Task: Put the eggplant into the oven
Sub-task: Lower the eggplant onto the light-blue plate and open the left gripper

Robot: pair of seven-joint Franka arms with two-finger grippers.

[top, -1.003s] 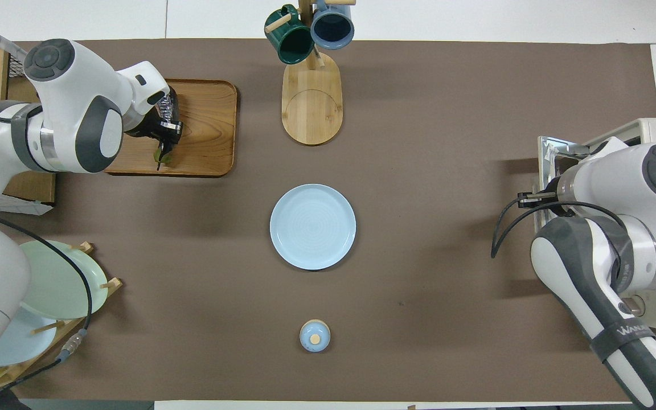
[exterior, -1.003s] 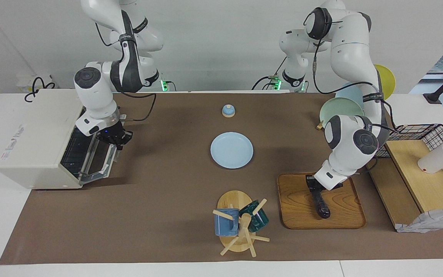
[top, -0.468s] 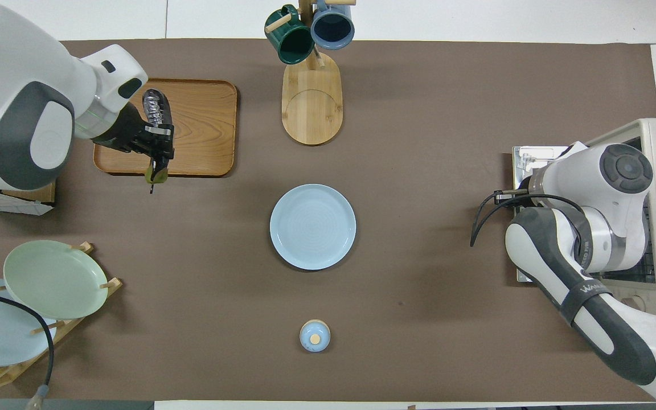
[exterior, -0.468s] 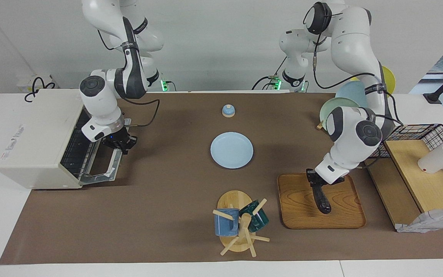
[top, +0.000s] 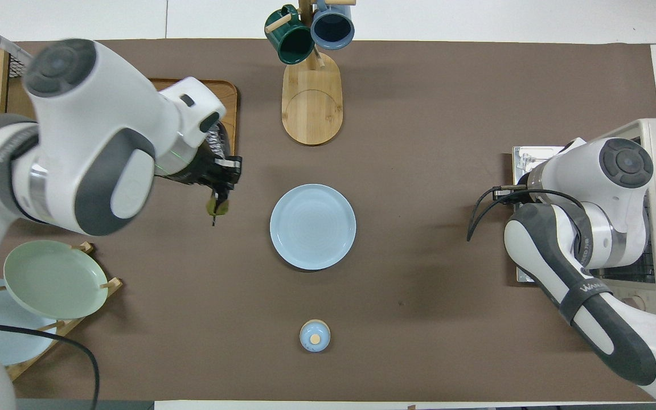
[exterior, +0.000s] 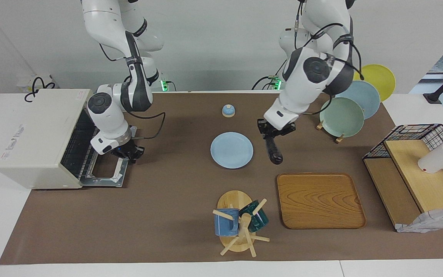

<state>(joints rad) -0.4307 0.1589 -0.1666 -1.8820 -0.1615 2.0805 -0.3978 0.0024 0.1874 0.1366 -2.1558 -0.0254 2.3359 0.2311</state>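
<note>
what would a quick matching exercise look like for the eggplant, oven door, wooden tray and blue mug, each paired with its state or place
Things:
1. eggplant
2. oven door
3. wooden tray
4. blue mug

States or places:
A. hanging on the mug tree
B. dropped open
C. held in the air by the left gripper
D. flat on the table, nothing on it

Pairs: 1-C, 2-B, 3-D, 4-A

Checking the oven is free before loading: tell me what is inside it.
Through the oven's dropped door, a bare wire rack shows in the facing view. The right gripper hangs over the door; the cavity's depths are hidden.
</note>
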